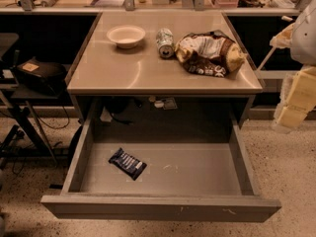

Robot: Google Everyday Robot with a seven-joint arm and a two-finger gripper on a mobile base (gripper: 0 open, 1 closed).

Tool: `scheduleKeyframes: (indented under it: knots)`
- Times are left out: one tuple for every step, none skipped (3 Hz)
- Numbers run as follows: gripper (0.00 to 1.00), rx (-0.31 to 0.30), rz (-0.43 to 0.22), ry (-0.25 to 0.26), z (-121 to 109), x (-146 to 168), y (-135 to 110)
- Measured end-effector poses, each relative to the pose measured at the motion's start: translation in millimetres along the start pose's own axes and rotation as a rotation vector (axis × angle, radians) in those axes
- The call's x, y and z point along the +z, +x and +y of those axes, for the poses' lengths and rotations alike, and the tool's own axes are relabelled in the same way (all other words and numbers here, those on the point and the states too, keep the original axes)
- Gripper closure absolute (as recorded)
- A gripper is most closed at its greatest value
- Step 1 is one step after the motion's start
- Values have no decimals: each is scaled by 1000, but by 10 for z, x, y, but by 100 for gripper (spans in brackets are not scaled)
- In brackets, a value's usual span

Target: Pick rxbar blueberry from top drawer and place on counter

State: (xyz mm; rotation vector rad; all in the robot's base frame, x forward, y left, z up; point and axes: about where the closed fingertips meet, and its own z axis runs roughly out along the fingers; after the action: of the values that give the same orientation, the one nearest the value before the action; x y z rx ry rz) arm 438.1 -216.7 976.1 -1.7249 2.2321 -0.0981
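The rxbar blueberry (127,163), a dark navy wrapper with pale stripes, lies flat on the floor of the top drawer (197,169), left of its middle. The drawer is pulled fully out below the counter (148,68), a tan glossy tabletop. My gripper (282,37) is at the far right edge of the view, raised well above counter height and off the counter's right side. It is well away from the bar, and nothing shows in it. Its pale fingers (296,100) hang open.
On the counter stand a white bowl (126,35), a tipped can (165,42) and a brown-and-white chip bag (210,53). A black bag on a stand (37,75) is at the left. Speckled floor surrounds the drawer.
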Motion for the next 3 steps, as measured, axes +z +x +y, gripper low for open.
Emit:
scheduleKeyframes:
  knots:
    - [0,0,0,0,0,0,0]
    - [0,-18,-36,-9,111,93,-42]
    - [0,-67,-141,-49,434,404,-194]
